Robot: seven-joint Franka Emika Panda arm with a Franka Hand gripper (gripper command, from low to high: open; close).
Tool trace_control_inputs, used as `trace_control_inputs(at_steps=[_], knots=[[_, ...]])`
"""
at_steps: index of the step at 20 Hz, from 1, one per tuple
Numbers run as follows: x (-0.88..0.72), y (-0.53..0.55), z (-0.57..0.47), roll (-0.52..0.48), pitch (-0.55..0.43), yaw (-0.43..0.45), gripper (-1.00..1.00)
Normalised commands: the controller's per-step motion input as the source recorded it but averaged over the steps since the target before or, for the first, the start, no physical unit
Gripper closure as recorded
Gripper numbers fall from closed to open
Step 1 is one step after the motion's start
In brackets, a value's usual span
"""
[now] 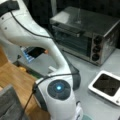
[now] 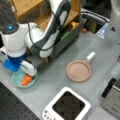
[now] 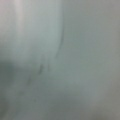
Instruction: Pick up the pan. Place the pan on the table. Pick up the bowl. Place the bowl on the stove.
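The salmon-pink pan point(image 2: 78, 71) lies flat on the grey table point(image 2: 100, 47), its white handle point(image 2: 90, 57) pointing to a front view's top right, with nothing touching it. At a front view's left the light-teal bowl point(image 2: 18, 80) rests on the table with an orange carrot-like piece point(image 2: 27, 80) inside. My gripper point(image 2: 29, 72) hangs down onto the bowl's rim on the side away from the pan. The stove point(image 2: 67, 105) point(image 1: 107, 85) stands bare, white rim around a black top. In a front view my arm point(image 1: 58, 88) hides the pan. The wrist view is filled by a pale teal-grey surface.
A big silver toaster oven point(image 1: 85, 32) point(image 2: 112, 96) stands beside the stove. A wooden counter point(image 2: 27, 7) with a dark crate of small items point(image 2: 71, 26) runs behind my arm. A dark perforated board point(image 2: 15, 107) borders the table near the bowl.
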Motion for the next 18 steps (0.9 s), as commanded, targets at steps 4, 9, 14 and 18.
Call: trace_control_inputs(at_steps=[4,9,14,18], knots=[[-0.13,-0.14,0.0,0.122,-0.12,0.075,1.0],[-0.11,-0.08,0.02,0.143,-0.098,0.033,1.0],[-0.08,-0.05,0.06,0.169,-0.058,0.004,1.0],[0.0,-0.02,0.07,0.173,-0.028,-0.019,1.0]])
